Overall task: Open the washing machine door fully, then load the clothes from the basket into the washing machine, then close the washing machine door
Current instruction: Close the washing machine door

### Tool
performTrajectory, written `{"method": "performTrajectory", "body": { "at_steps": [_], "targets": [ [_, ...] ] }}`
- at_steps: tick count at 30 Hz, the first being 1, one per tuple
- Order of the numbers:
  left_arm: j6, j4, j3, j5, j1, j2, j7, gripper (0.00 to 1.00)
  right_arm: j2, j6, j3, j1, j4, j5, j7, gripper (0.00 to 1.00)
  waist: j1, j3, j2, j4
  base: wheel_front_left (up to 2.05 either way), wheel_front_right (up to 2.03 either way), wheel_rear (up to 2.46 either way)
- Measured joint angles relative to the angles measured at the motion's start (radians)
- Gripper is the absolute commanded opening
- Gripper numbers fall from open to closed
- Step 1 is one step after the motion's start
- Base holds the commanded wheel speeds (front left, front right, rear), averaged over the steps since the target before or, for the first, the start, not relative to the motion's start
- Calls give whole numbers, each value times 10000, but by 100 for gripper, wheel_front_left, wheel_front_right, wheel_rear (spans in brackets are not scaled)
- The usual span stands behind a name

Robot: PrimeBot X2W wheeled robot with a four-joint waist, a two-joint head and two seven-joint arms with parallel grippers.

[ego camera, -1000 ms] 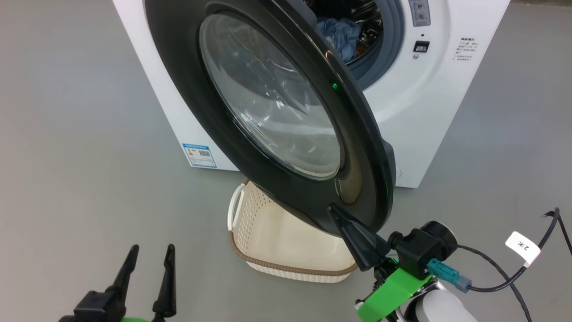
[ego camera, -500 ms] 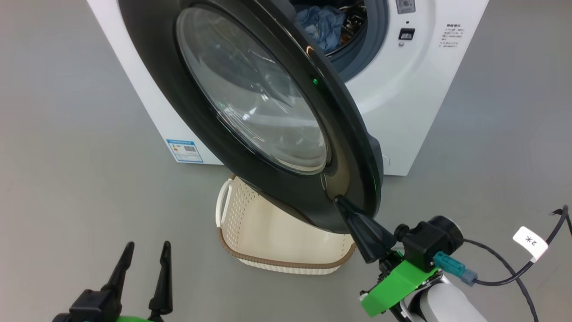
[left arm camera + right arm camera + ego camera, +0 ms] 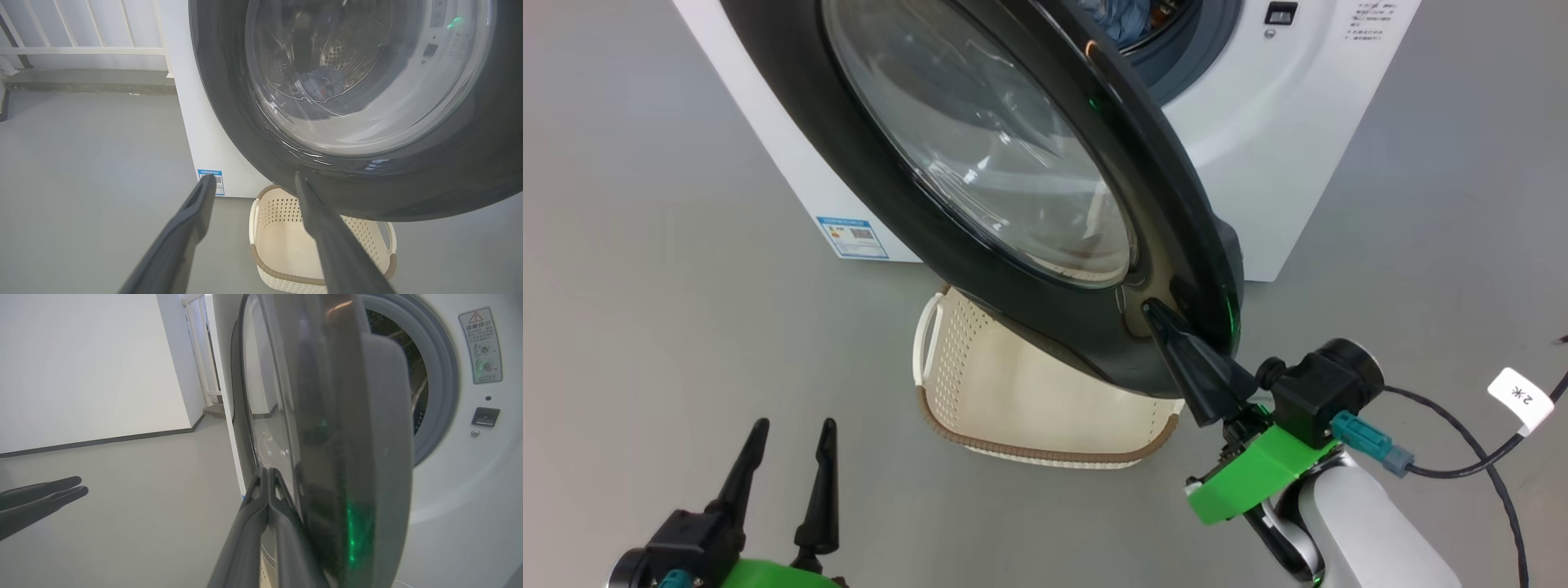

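Wide apart stand the left jaws, nothing between them, their two dark fingers (image 3: pixel 742 478) pointing up over bare grey floor (image 3: pixel 645 286). Ahead of them and to their right, the basket (image 3: pixel 1013 447) sits on the floor, its far end tucked under the washing machine door (image 3: pixel 980 163). In the left wrist view the basket lies just beyond the right fingertip, below the door's black ring. The door stands part-way open, angled out from the machine's front, with its free edge toward the right arm, and it hangs over the basket's far end. Further right, the right jaws are pressed fully together and grip nothing. Their joined tips touch the door's outer face low down, just inside that free edge. Beyond those tips and to their right is the washing machine (image 3: pixel 1258 163), its drum mouth partly uncovered. The clothes (image 3: pixel 1119 20) lie inside the drum, well past the right jaws, a blue bunch at the head view's top edge.
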Motion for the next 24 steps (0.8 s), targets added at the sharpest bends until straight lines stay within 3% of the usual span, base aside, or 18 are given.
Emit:
{"method": "performTrajectory", "body": {
  "at_steps": [24],
  "targets": [
    [0,-265,219,6,-506,0,-27,100,-349,29,-313,-1659,-104,-186,0,0,0,1152,0,-468,0,0,0]
  ]
}}
